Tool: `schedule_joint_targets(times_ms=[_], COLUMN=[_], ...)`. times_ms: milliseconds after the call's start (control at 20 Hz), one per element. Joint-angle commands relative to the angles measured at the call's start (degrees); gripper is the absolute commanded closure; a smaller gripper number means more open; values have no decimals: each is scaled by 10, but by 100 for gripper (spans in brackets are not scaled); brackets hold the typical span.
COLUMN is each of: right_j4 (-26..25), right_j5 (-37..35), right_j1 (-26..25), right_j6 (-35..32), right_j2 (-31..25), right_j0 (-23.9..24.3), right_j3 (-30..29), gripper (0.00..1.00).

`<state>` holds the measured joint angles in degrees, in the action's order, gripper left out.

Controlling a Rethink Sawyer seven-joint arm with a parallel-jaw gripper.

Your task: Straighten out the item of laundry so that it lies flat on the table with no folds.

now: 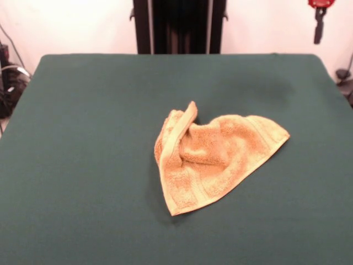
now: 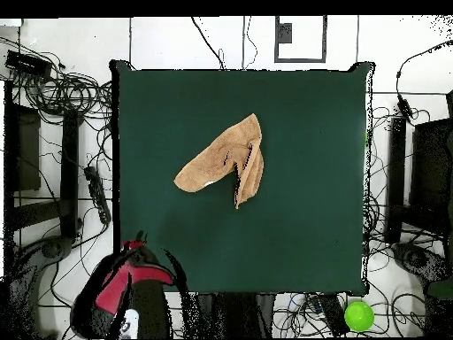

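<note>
I cannot see the towel [image 1: 212,160] underside, folded beneath itself; table [image 1: 83,138] near edge cut off in front view.

The orange-tan towel [image 1: 212,163] [image 2: 226,159] lies crumpled near the middle of the dark green surface [image 1: 83,165] [image 2: 301,212], folded over itself, one border band ridged upward.

No readable text, label, brand, number or sign shows in either view.
</note>
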<state>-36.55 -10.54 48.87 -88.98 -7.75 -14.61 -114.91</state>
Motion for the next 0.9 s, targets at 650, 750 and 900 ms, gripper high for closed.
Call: schedule_joint_targets(times_ms=[650, 750, 900], right_j4=[9, 8, 5], right_j5=[-181, -193, -207], right_j1=[-74, -78, -82], right_j6=[61, 66, 84], right_j2=[-118, -120, -135], right_j0=[95, 101, 116], right_j3=[183, 198, 212], gripper=[0, 0, 0])
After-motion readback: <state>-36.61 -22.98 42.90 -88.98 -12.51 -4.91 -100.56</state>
